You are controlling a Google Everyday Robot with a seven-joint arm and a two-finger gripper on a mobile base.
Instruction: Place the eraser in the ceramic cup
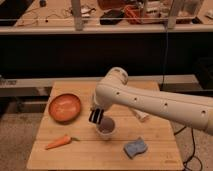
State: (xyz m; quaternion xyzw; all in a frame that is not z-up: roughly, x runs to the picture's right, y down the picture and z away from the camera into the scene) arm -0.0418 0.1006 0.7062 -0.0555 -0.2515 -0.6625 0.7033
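Observation:
The small white ceramic cup (106, 128) stands on the wooden table (90, 152), near its middle. My gripper (96, 116) hangs from the white arm (150, 102) just above and left of the cup's rim, pointing down. A small black striped block, the eraser (95, 118), sits at the gripper's tip, right by the cup's left edge.
A wide orange bowl (64, 107) sits at the table's left. A carrot (59, 142) lies near the front left. A blue wavy sponge (135, 147) lies at the front right. A white tube-like bottle (142, 116) lies behind the arm. A cluttered bench runs along the back.

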